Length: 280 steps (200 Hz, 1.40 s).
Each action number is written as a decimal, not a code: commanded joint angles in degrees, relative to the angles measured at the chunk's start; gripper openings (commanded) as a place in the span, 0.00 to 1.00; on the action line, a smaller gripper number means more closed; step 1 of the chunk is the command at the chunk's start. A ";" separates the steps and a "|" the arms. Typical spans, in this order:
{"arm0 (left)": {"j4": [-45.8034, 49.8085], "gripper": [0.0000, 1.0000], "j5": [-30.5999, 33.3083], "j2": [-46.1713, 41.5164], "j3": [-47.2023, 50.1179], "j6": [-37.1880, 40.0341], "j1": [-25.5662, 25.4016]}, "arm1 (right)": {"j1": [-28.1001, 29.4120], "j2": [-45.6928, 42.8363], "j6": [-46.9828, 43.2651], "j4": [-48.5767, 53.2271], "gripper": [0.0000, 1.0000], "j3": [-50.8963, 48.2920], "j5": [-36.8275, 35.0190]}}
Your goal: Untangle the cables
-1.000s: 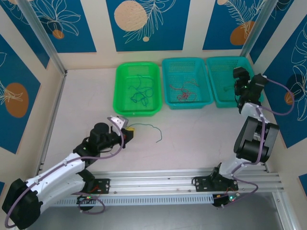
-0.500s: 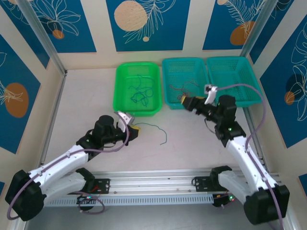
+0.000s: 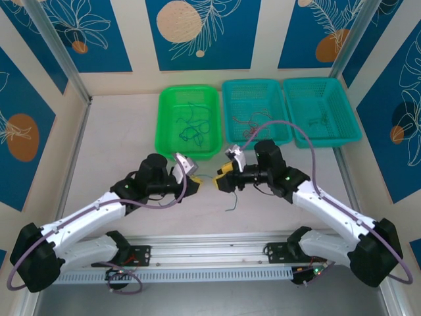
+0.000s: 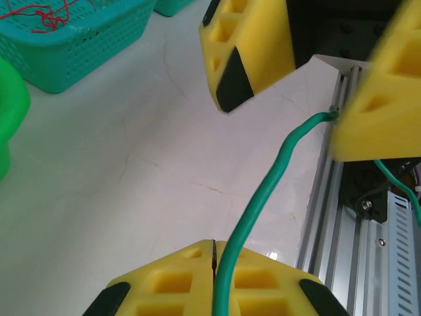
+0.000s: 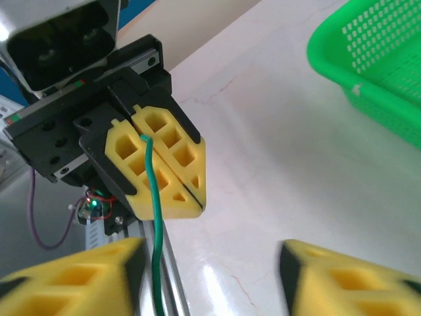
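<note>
Just in front of the green basket, the left gripper is clamped tight on one end of a green cable, lifting it off the surface, apparently so the other arm can take the same strand further along and pull it straight. The right gripper faces it close by, jaws about half apart, with the cable running between them and touching one finger but not yet pinched. The loose tail trails away from the basket.
</note>
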<state>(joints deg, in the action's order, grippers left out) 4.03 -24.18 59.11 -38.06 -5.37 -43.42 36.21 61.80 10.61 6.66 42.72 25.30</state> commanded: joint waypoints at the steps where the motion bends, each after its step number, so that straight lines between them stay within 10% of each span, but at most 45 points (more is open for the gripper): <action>1: 1.16 0.00 0.07 -0.12 -2.31 1.56 -0.73 | 1.11 2.27 -0.43 -1.20 0.34 2.67 3.19; 37: 1.16 0.00 2.03 -1.10 -2.15 1.44 -0.88 | 1.63 3.13 0.18 -1.95 0.02 2.87 3.07; 71: 0.21 0.58 4.75 -5.00 -0.99 0.93 -0.88 | 0.92 -0.68 2.13 -3.98 0.00 0.14 -4.28; 126: 1.72 1.00 8.71 -14.43 -0.91 -1.11 -0.88 | -8.40 -8.17 11.73 -8.91 0.00 -4.91 -16.05; 193: 1.33 1.00 10.43 -19.41 -0.53 -2.64 -0.88 | -39.03 -5.70 36.84 -18.34 0.00 -6.36 -27.41; 252: 0.78 1.00 12.11 -18.29 1.54 -3.23 -0.88 | -54.43 24.13 42.92 -21.55 0.00 11.03 -29.55; 267: 2.62 1.00 14.59 -18.50 1.35 -3.50 -0.88 | -55.07 28.97 42.09 -18.64 0.43 16.16 -27.99; 280: 5.17 1.00 18.08 -18.96 1.06 -3.59 -0.88 | -55.04 29.52 40.91 -16.44 0.55 18.08 -27.76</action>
<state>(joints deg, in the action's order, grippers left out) 5.89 -12.01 41.04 -37.01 -8.03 -43.92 -18.52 90.21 52.12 -12.67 55.94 -2.83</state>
